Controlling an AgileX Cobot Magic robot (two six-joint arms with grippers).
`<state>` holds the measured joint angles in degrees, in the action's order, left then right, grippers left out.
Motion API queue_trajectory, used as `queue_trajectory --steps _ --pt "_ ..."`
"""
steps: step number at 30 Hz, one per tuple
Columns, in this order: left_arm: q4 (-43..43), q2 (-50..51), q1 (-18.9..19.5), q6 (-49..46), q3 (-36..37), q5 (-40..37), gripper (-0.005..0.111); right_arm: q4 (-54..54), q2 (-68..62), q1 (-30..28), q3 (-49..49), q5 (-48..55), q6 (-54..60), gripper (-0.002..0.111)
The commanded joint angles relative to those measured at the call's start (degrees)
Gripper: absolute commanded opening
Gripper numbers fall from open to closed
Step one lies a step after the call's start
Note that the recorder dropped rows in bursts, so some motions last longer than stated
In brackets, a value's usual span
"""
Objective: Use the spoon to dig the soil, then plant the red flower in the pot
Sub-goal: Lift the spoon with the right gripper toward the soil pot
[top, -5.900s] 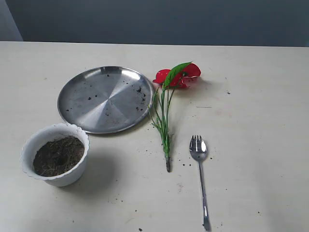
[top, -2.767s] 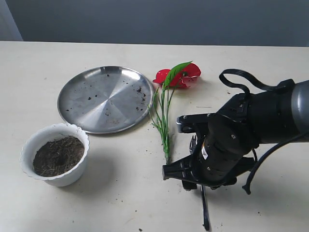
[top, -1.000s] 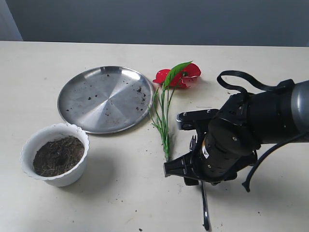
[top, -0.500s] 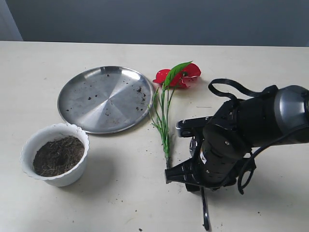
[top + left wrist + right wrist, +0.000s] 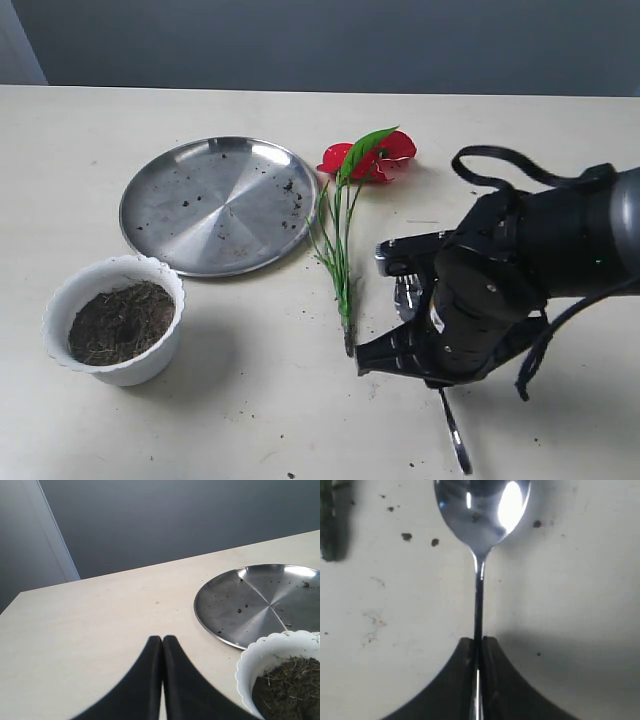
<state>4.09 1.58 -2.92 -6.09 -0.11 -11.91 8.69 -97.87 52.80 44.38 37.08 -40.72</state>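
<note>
My right gripper (image 5: 478,642) is shut on the thin handle of the silver spoon (image 5: 482,510), whose shiny bowl points away from the fingers just above the table. In the exterior view the right arm (image 5: 490,300) covers most of the spoon (image 5: 455,440); only the handle's end sticks out towards the front edge. The red flower (image 5: 372,155) lies flat left of the arm, its green stems (image 5: 340,260) pointing forward. At the front left stands the white scalloped pot (image 5: 60,300), filled with dark soil (image 5: 120,322). My left gripper (image 5: 162,640) is shut on nothing, near the pot (image 5: 255,665).
A wide steel plate (image 5: 218,205) with a few soil specks lies behind the pot, close to the flower stems. Loose soil crumbs (image 5: 406,536) dot the table around the spoon. The flower's stem end (image 5: 332,530) lies close beside the spoon bowl.
The right arm came in over the spoon and lowered onto its handle. In the last half second the handle's free end swung to the right and the arm shifted slightly right.
</note>
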Motion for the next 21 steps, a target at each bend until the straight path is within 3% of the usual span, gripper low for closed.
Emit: queue_trajectory --steps 1,6,12,17,21 --pt "0.0 -0.2 -0.1 0.3 0.1 0.4 0.000 8.5 6.1 -0.1 0.0 6.8 -1.8 -0.001" --pt "0.0 -0.2 -0.1 0.3 0.1 0.4 0.000 20.7 13.0 -0.1 1.6 11.1 2.1 -0.001" --pt "0.0 -0.2 -0.1 0.3 0.1 0.4 0.000 30.7 16.6 -0.1 10.0 14.5 19.1 -0.001" --pt "0.0 -0.2 -0.1 0.3 0.1 0.3 0.000 34.5 16.3 0.1 17.2 10.6 31.4 -0.001" --pt "0.0 -0.2 -0.1 0.3 0.1 0.3 0.000 41.1 15.1 4.1 19.9 10.2 45.1 -0.001"
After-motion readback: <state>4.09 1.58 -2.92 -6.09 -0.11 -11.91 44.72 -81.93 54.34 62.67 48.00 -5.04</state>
